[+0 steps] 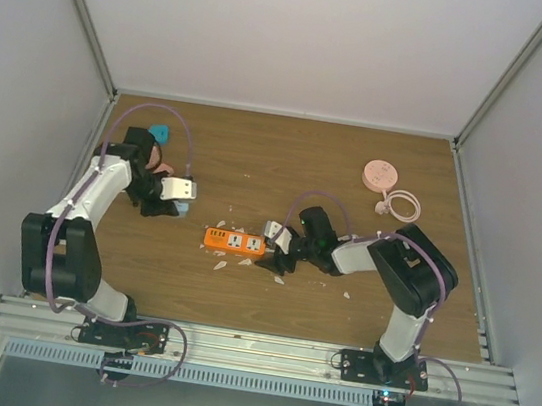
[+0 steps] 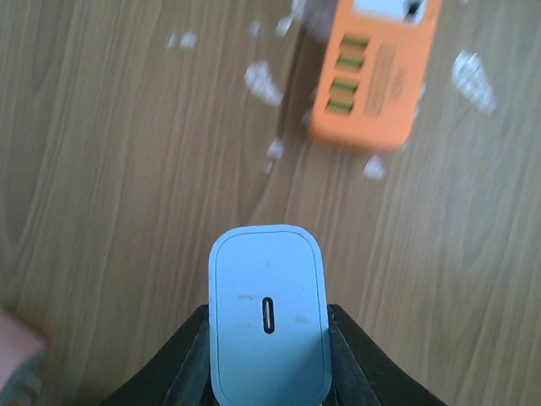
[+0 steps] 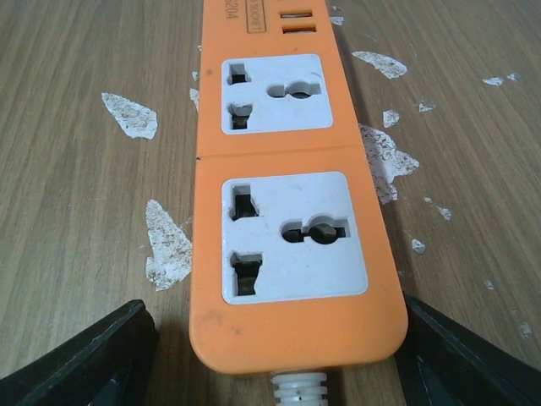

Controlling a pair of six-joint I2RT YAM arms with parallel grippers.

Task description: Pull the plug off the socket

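While clamped in the left tool (image 2: 269,342) at bottom centre, blue plug (image 2: 269,315) well clear of orange socket strip (image 2: 372,76) at upper right; right tool (image 3: 275,355) spread wide astride strip's near end; outlets (image 3: 292,237) empty, extraction apparently done.

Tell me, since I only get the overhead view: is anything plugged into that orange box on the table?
Observer: No. The right wrist camera shows that both sockets of the orange power strip are empty.
Operator: So where is the plug?
Observer: The left end effector is shut on it. It's a pale blue plug with one small slot in its face, held clear of the strip.
Operator: Is the other arm gripping the strip?
Observer: No. The right end effector is open, with one finger on each side of the strip's cord end.
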